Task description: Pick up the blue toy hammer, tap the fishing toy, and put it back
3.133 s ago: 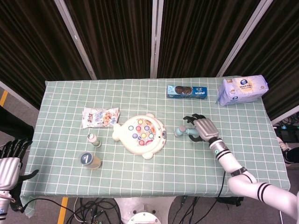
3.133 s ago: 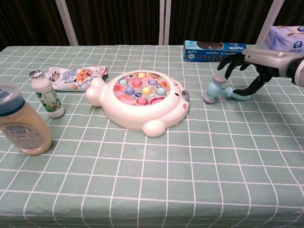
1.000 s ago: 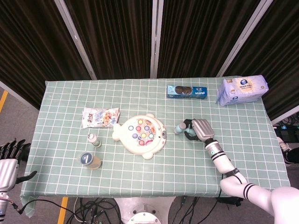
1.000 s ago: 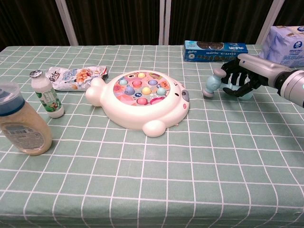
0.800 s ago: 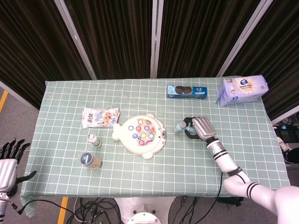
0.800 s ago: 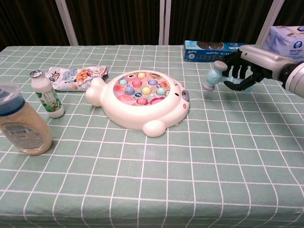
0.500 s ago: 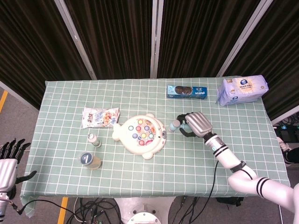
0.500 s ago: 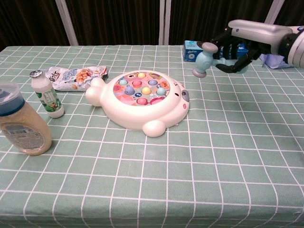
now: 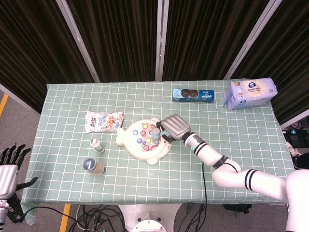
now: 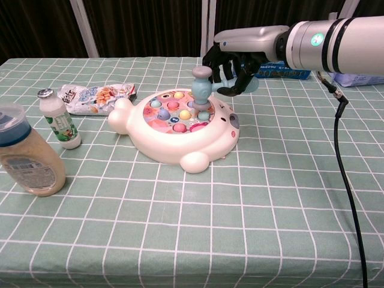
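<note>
The right hand (image 10: 231, 60) had a smooth silver-grey back and black fingers (image 10: 211, 59), on a glossy white forearm ringed with black bands and a small green mark. A thin black cable hung from that arm. The left hand (image 9: 6, 169) showed a pale grey back and dark fingers.

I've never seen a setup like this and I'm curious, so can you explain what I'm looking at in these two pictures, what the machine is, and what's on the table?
It is a two-armed robot with human-like hands, steered remotely by a person. One picture looks down from its head, the other looks forward from its chest.

On the green checked table lie a white fishing toy, a snack bag, a small bottle, a larger jar, a blue biscuit box and a tissue pack.

The right hand holds the blue toy hammer, head over the toy's coloured buttons. The left hand hangs open off the table's edge.
</note>
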`<act>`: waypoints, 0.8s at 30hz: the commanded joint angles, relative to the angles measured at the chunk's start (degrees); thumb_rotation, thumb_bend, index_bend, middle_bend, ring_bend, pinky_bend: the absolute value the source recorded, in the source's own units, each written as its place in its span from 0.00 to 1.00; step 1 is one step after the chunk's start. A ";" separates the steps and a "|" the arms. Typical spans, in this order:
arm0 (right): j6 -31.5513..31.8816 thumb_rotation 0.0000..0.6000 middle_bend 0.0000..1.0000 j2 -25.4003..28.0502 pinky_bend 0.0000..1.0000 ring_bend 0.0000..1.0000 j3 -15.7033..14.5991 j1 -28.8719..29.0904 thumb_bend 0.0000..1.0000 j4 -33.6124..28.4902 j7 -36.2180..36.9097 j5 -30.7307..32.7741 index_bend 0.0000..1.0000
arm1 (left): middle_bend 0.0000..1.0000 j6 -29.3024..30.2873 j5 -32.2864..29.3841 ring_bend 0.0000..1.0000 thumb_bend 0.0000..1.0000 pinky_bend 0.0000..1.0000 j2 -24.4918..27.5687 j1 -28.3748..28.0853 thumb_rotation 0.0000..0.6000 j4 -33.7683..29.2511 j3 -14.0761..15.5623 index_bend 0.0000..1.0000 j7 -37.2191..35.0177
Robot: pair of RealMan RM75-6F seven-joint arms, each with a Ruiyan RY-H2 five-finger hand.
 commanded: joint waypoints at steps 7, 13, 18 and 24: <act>0.64 1.00 0.68 -0.32 0.73 0.55 -1.46 1.26 0.70 -0.46 -3.28 2.96 0.72 | 0.09 -0.14 0.00 0.00 0.00 0.00 -0.71 0.11 1.00 1.13 0.08 0.17 -0.91; 3.59 1.00 0.68 0.28 0.73 0.55 -0.31 1.62 0.70 -2.56 -3.42 1.87 0.72 | 0.09 0.37 0.05 0.00 0.00 0.00 -0.66 0.28 1.00 1.27 -0.08 0.17 -1.01; 2.34 1.00 0.68 -1.34 0.73 0.55 -1.22 3.79 0.70 -1.88 -6.42 2.87 0.72 | 0.09 0.50 0.16 0.00 0.00 0.00 -0.71 0.40 1.00 1.21 0.00 0.17 -0.95; 1.67 1.00 0.68 -4.10 0.73 0.55 -2.94 5.85 0.70 0.58 -10.58 5.03 0.72 | 0.09 0.56 -0.12 0.00 0.00 0.00 -0.78 0.70 1.00 1.39 0.06 0.17 -1.21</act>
